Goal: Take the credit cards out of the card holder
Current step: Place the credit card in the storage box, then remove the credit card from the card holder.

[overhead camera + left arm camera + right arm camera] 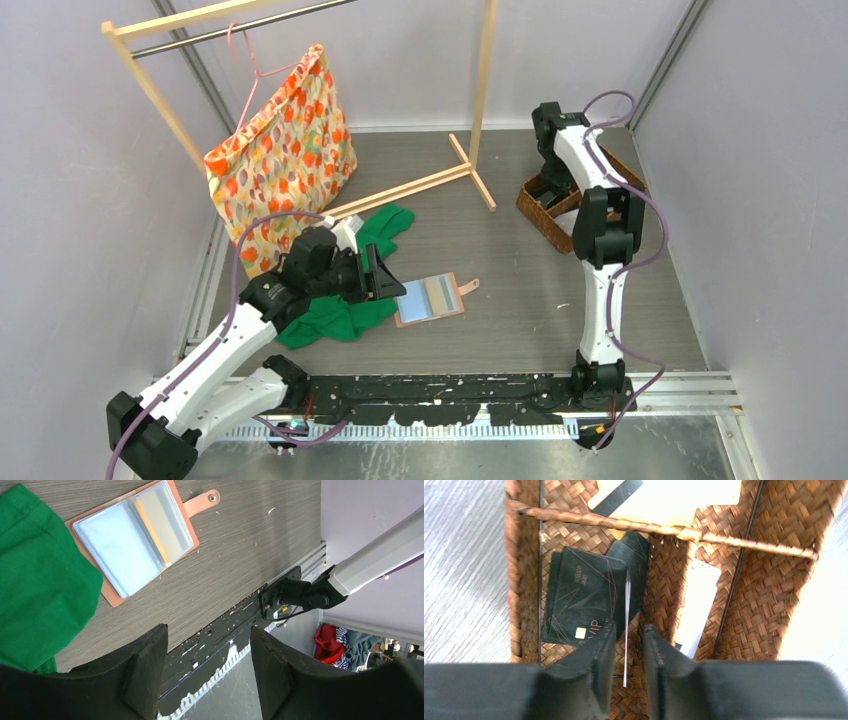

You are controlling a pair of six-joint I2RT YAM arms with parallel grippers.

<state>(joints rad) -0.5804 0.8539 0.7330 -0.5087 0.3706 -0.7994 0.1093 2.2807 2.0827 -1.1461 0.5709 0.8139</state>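
My end effector (629, 628) hangs over a brown woven wicker basket (769, 590), its two black fingers (594, 670) narrowly apart. A thin pale card seen edge-on (627, 600) stands between them, with a gap on each side. Below, in the left compartment, overlapping dark rectangular cards with gold lines (579, 597) lie flat, the top one marked VIP. A white card (698, 600) leans in the next compartment. Grey wood-grain counter (464, 570) shows at left.

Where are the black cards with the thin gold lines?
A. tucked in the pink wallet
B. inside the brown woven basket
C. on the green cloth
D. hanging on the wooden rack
B: the right wrist view shows the dark cards lying flat on the bottom of the wicker basket, in its left compartment.
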